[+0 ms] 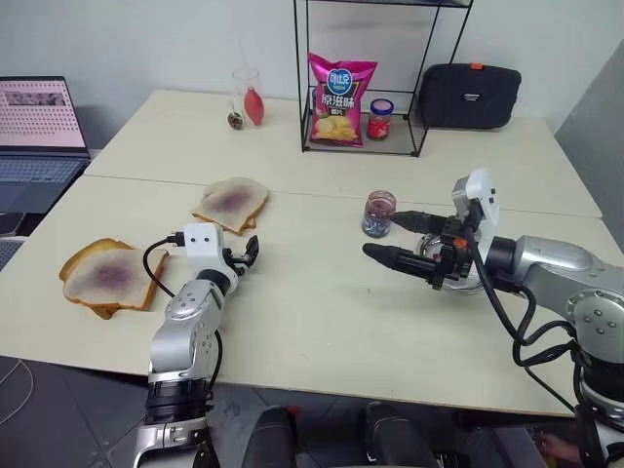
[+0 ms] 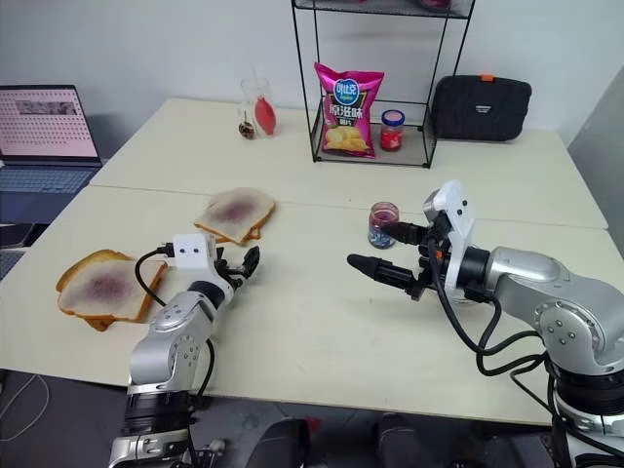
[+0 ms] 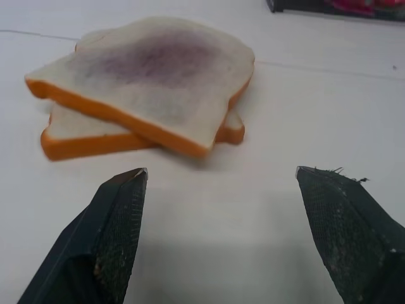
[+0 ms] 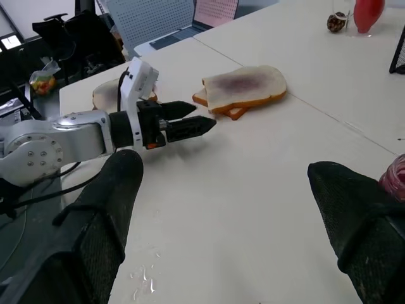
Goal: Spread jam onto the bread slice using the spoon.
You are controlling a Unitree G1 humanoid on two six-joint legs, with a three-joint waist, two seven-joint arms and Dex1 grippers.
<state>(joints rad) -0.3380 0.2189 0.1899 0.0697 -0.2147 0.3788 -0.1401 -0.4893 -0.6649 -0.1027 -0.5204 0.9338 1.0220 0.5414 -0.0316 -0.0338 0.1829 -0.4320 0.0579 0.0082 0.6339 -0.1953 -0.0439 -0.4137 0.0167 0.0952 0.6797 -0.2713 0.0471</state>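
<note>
The left gripper (image 1: 252,252) and right gripper (image 1: 382,237) are both spread wide, holding nothing. At the left gripper's twelve o'clock lies the stacked bread slice (image 1: 232,203), judged soft, light and easily crushed; it is best steadied at the crust.

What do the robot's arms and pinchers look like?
Both arms are shiny silver metal with black joints and looping black cables. Each wrist carries a small white camera box. The left gripper and right gripper each have two black, pointed fingers with rough, textured pads.
</note>
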